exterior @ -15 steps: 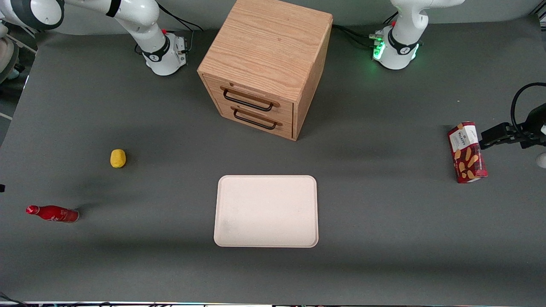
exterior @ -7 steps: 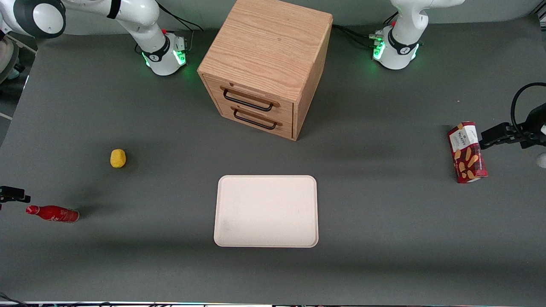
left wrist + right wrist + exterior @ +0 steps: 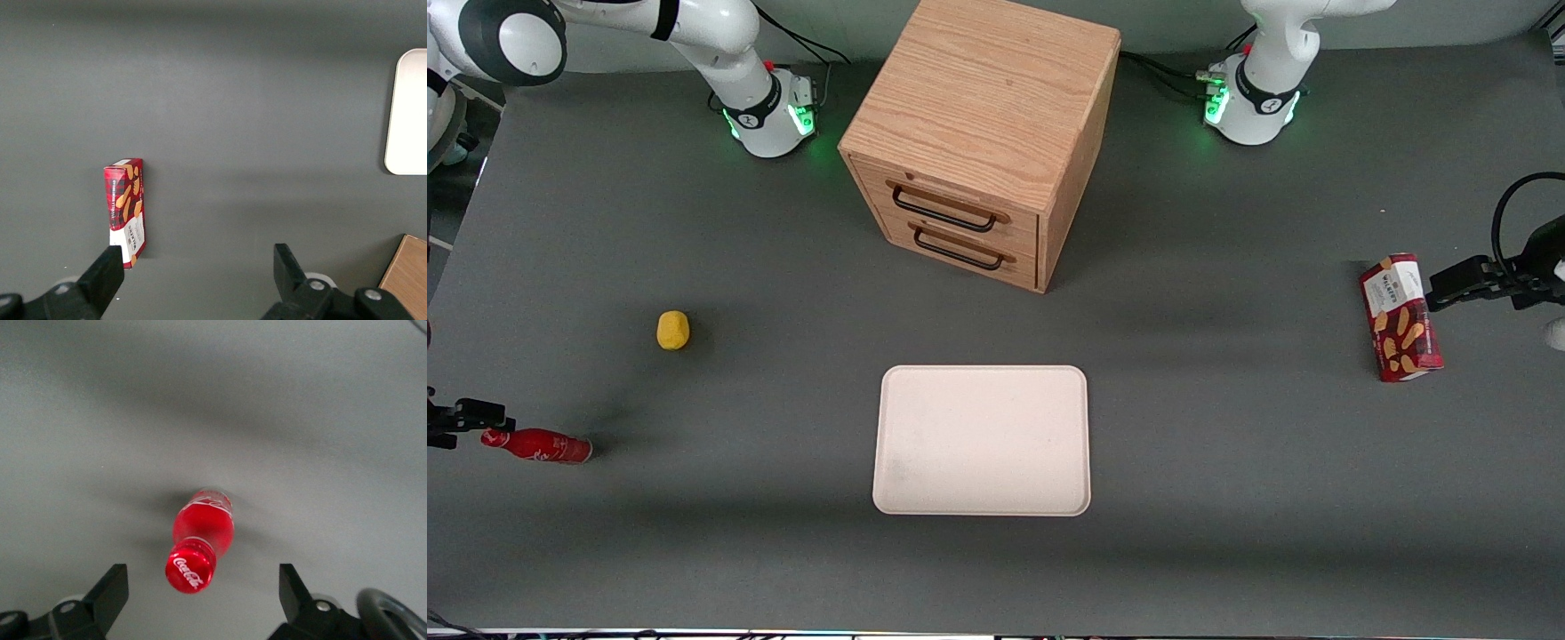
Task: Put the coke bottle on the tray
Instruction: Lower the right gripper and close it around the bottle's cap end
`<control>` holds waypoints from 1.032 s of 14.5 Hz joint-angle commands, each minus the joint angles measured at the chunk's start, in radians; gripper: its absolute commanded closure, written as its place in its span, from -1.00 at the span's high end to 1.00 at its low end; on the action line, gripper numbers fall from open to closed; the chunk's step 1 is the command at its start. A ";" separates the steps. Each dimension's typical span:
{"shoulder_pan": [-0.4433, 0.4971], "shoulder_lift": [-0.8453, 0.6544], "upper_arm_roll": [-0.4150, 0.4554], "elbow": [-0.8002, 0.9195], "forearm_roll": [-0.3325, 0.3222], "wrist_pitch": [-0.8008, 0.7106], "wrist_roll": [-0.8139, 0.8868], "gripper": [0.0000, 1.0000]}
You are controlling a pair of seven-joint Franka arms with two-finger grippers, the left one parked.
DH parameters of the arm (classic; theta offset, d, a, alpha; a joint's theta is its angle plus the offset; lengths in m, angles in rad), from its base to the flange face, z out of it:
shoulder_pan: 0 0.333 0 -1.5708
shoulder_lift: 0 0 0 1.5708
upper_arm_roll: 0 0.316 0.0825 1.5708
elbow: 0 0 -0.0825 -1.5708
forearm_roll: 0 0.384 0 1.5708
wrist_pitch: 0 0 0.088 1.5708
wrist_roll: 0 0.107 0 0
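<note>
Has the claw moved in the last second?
Yes. The claw has come in from the table's edge toward the coke bottle, now just above its cap; fingers open.

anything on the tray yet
No, the tray holds nothing. The coke bottle lies on the table toward the working arm's end, with the open end effector above it.

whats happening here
The right arm's gripper hangs open above the coke bottle, its fingers apart on either side of the red cap, not touching it. The bottle lies on the table at the working arm's end, nothing holding it. The tray sits bare mid-table in front of the wooden drawer cabinet. So the pick-up has not happened yet.
</note>
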State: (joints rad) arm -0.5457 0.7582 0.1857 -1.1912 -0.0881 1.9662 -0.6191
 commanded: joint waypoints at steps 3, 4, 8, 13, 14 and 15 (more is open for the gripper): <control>0.001 0.004 0.003 -0.008 -0.022 0.025 -0.008 1.00; 0.001 0.004 0.003 -0.010 -0.022 0.025 -0.008 1.00; 0.001 0.004 0.003 -0.011 -0.025 0.025 -0.008 0.57; 0.001 0.004 0.003 -0.011 -0.027 0.025 -0.024 -0.44; 0.001 0.004 0.003 -0.011 -0.028 0.025 -0.025 -0.62; 0.000 0.004 0.003 -0.011 -0.030 0.025 -0.025 -0.74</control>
State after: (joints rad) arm -0.5444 0.7664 0.1858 -1.1924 -0.0902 1.9795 -0.6261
